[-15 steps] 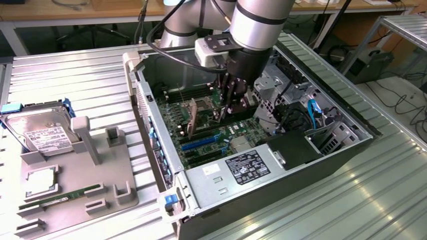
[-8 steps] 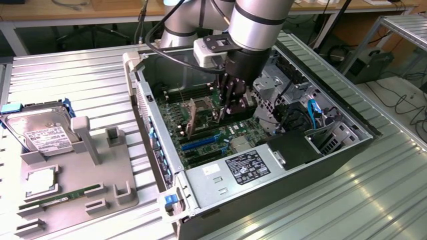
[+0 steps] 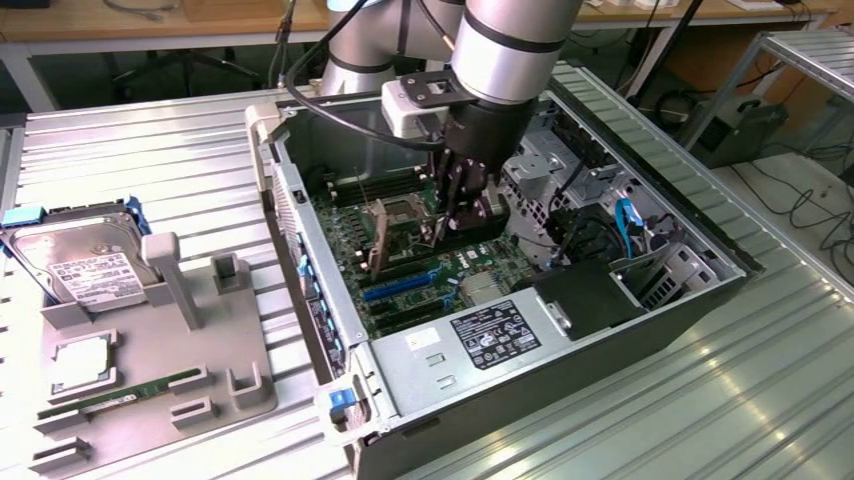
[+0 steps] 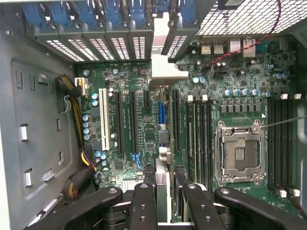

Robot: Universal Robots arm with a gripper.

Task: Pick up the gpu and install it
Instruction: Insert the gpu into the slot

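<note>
Ribbed metal sheeting forms the work surface (image 3: 160, 160), and on it lies one open computer case (image 3: 694, 300) with its side panel off. One robot arm (image 3: 514, 40) reaches down into the case, its gripper (image 3: 461, 215) low over the motherboard (image 3: 414, 270).

From the wrist view, the gripper (image 4: 163, 201) holds one gpu (image 4: 162, 96) edge-on between its two fingers (image 4: 144, 203), the jaws at a middling width, closed against the thin card. The card stands upright on its edge above the motherboard (image 4: 230, 81), seen as a narrow strip with its silver end bracket (image 4: 165, 76) bent toward the row of rear slot covers (image 4: 96, 45). It sits over the expansion slot area, between black slots on either side; whether its edge is seated in a slot I cannot tell.

On the board the wrist view shows one white expansion slot (image 4: 102, 117), one empty processor socket (image 4: 239, 153) with a metal frame, and two groups of black memory slots (image 4: 280, 139) flanking it. One bundle of coloured cables (image 4: 72, 96) runs along the case wall.

At the exterior view's left, one grey parts tray (image 3: 147, 370) rests on the sheeting. It carries one hard drive (image 3: 80, 265) with a white label, one square processor (image 3: 83, 365) and one narrow green memory stick (image 3: 120, 395). One power supply (image 3: 487, 335) with a printed label sits in the near end of the case.
</note>
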